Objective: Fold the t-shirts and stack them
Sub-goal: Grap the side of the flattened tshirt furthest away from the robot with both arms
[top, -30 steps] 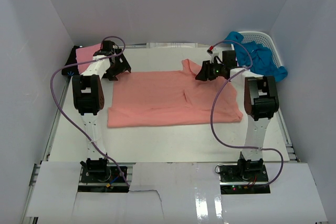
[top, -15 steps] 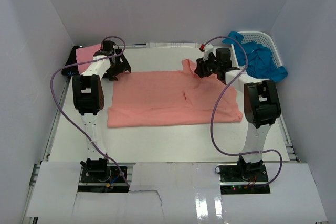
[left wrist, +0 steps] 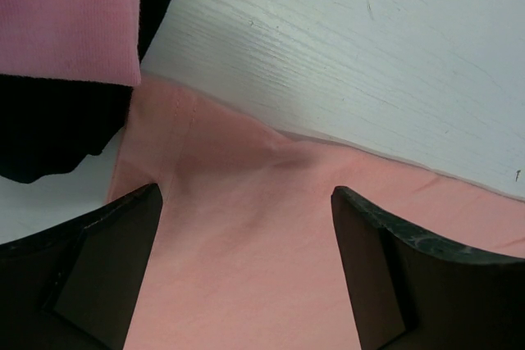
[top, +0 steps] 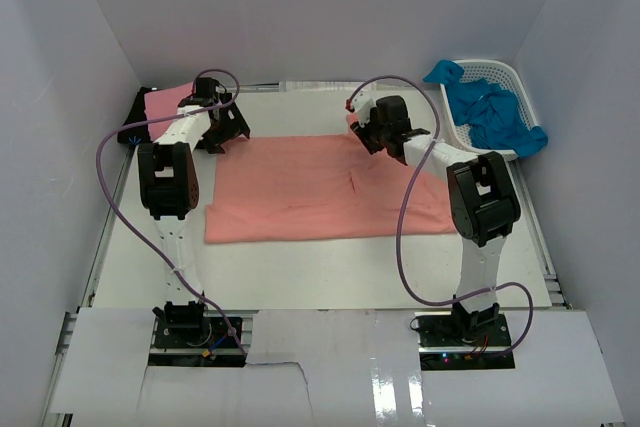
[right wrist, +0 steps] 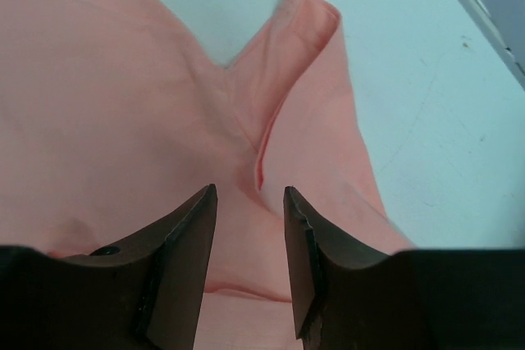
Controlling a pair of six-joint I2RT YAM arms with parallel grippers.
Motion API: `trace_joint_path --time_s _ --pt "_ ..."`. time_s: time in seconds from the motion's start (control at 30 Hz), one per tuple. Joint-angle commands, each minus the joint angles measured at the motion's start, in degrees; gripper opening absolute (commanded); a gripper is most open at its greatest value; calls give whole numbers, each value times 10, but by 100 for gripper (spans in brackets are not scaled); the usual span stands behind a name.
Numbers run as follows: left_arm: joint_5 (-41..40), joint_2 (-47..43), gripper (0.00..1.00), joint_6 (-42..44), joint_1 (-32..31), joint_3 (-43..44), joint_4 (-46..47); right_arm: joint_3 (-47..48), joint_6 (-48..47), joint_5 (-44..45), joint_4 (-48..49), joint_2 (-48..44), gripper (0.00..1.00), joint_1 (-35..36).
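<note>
The large salmon-coral t-shirt [top: 320, 187] lies spread on the white table. My left gripper [top: 228, 130] hovers open over its far left corner; in the left wrist view the coral cloth [left wrist: 246, 268] fills the gap between the fingers. My right gripper [top: 362, 133] is open over the far right sleeve [right wrist: 287, 63], with coral cloth between its fingers. A lighter pink shirt [top: 165, 102] lies on a black shirt [top: 135, 127] at the far left, both seen in the left wrist view as pink [left wrist: 66, 14] over black [left wrist: 49, 129]. Bright blue shirts [top: 490, 112] fill the basket.
A white lattice basket [top: 500, 72] stands at the far right corner. White walls enclose the table on three sides. Purple cables loop above both arms.
My right gripper has moved left and farther back a little, staying near the far right sleeve. The left gripper has not moved.
</note>
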Motion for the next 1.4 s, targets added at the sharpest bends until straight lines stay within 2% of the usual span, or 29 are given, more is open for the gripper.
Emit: trace_joint_path --time_s 0.0,0.07,0.33,0.7,0.93,1.37 --pt "10 -21 95 5 -3 -1 3 51 -31 73 -29 13 44 6" --pt "10 -21 95 5 -3 -1 3 64 -30 87 -53 24 42 6" --pt "12 -19 95 6 -3 0 3 110 -33 98 -89 61 42 8" --pt "8 -16 95 8 -3 4 2 117 -30 83 -97 72 43 8" --pt "7 -16 95 9 -3 5 2 84 -24 72 -76 44 44 8" --pt "6 -16 95 9 -3 5 2 123 -26 69 -103 75 44 9"
